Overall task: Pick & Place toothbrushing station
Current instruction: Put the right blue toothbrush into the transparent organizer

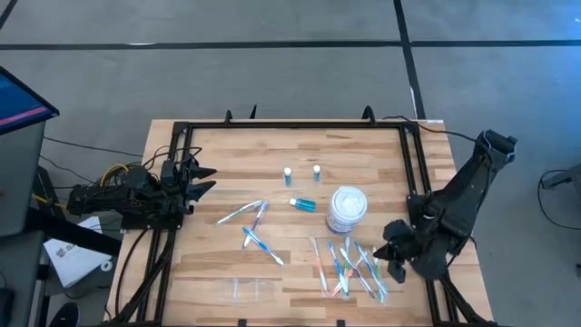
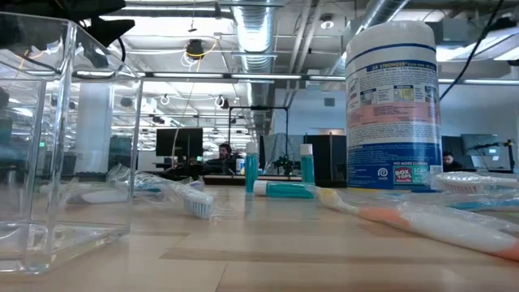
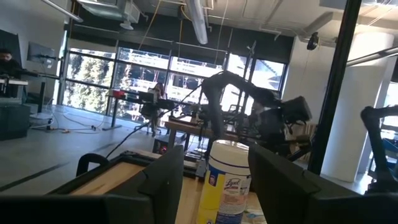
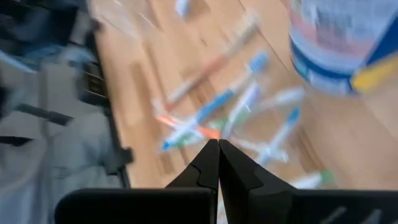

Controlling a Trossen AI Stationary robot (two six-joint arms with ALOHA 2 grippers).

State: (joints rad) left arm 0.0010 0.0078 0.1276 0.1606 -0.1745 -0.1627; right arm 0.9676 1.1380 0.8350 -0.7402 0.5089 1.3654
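Pale plastic, slim and light: the scattered toothbrushes [image 1: 349,265] lie just left of my right gripper [image 1: 392,257], fingers pressed together, empty. They look slippery; I'd pinch mid-handle. My left gripper [image 1: 201,179] waits, spread, at the table's left edge.

**An open workshop room around a wooden table**

The table [image 1: 272,263] has a light wooden top inside a black frame and stands on a grey floor [image 1: 272,82] crossed by dark lines. Beyond the far edge, silver ducts [image 2: 268,49] and pipes run under the ceiling. Tall windows [image 3: 124,81] give daylight with trees outside. Dark monitors [image 2: 178,142] stand on far desks, and a person [image 2: 223,156] sits there
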